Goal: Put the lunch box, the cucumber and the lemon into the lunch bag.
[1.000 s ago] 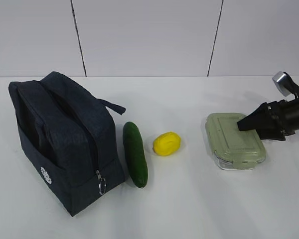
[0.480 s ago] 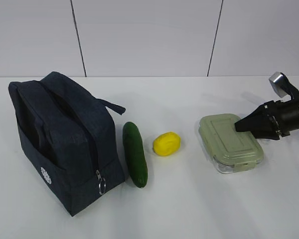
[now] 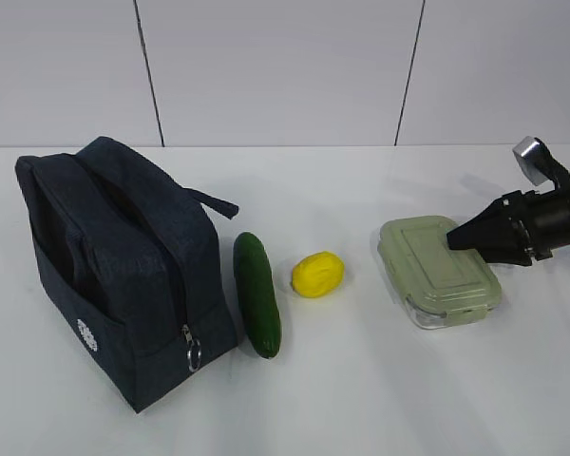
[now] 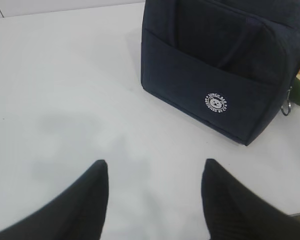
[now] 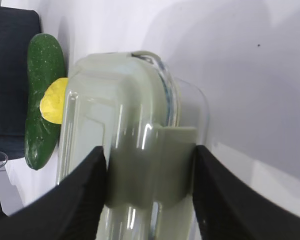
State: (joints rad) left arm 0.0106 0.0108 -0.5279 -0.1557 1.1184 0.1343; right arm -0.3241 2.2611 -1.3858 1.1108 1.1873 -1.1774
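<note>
The lunch box [image 3: 442,271], clear with a sage-green lid, lies at the right of the table. My right gripper [image 3: 459,237] comes in from the right and is shut on the box's right end. In the right wrist view its fingers clamp both sides of the lunch box [image 5: 120,115] at the lid clip. The cucumber [image 3: 256,294] and the lemon [image 3: 317,274] lie side by side between box and lunch bag [image 3: 123,275]. The navy bag stands at the left, unzipped. My left gripper [image 4: 155,162] hangs open over bare table near the lunch bag [image 4: 215,60].
The white table [image 3: 361,399] ends at a white panelled wall [image 3: 285,66] behind. The bag's metal ring pull [image 3: 195,356] hangs at its near right corner. In the right wrist view the cucumber [image 5: 42,100] and lemon [image 5: 52,102] lie beyond the box.
My right gripper has closed on the lunch box's right end, and the box has shifted slightly left and turned. The left gripper, bag, cucumber and lemon have not moved.
</note>
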